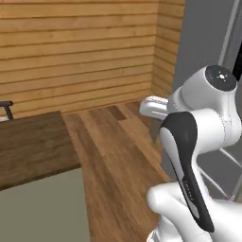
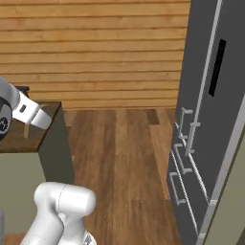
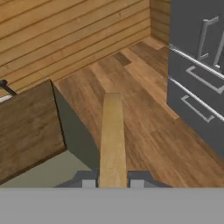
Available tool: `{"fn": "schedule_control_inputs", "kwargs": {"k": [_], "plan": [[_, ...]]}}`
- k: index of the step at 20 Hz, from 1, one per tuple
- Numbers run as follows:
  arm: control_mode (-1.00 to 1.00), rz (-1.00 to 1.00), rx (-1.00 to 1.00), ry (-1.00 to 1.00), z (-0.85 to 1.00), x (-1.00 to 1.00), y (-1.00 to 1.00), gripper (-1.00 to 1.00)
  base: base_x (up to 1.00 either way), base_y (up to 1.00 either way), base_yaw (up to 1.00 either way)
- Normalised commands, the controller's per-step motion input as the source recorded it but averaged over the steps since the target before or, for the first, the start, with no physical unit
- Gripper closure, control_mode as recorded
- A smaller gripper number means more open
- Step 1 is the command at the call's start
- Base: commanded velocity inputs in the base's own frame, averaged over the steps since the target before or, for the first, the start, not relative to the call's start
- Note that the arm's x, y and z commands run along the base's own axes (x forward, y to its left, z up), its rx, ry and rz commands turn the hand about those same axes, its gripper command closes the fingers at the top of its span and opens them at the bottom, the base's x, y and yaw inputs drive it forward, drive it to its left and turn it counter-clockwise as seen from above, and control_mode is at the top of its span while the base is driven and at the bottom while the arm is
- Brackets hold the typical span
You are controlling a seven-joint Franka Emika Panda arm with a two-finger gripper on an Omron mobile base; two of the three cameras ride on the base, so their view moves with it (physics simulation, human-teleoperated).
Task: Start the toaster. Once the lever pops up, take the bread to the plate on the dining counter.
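Holding the bread point(image 3: 112, 140): the claw point(image 3: 113, 183) stands narrowly parted, its two dark finger tips point(image 3: 89, 183) pressed against the near end of the slice, one on each side, as seen in the hand view.

Item, bread: tan slice seen edge-on as a thin plank between the tips. Its long axis runs straight out from the claw, away from the camera, toward the far wooden wall point(image 3: 65, 35). It hangs in the air over the plank floor point(image 3: 144, 113), touching nothing but the tips, just right of the dining counter's corner.

Item, arm: in the left base view the white arm point(image 1: 198, 156) rises at the lower right, a dark-sided link folded forward and a round joint cap at top. In the right base view a white link point(image 2: 33, 114) reaches in from the left edge over the surface's end, with the base joint at the lower left.

Item, dining counter point(image 3: 26, 127): dark wood-plank surface on a pale green base, at left in all views, its end corner near the held slice. Part of a black chair frame point(image 1: 6, 108) shows at its far left edge.

Item, refrigerator point(image 2: 210, 119): tall dark grey unit with silver handles, right side, well apart from the surface across the floor.
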Motion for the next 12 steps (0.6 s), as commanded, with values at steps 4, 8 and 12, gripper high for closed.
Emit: {"fn": "schedule_control_inputs", "kwargs": {"k": [4,8,12], "plan": [[1.00,0.00,0.00,0.00,0.00,0.00,0.00,1.00,0.91,-0.45,0.33],[1.00,0.00,0.00,0.00,0.00,0.00,0.00,1.00,1.00,-0.24,0.29],[1.00,0.00,0.00,0.00,0.00,0.00,0.00,1.00,1.00,-0.21,0.28]]}}
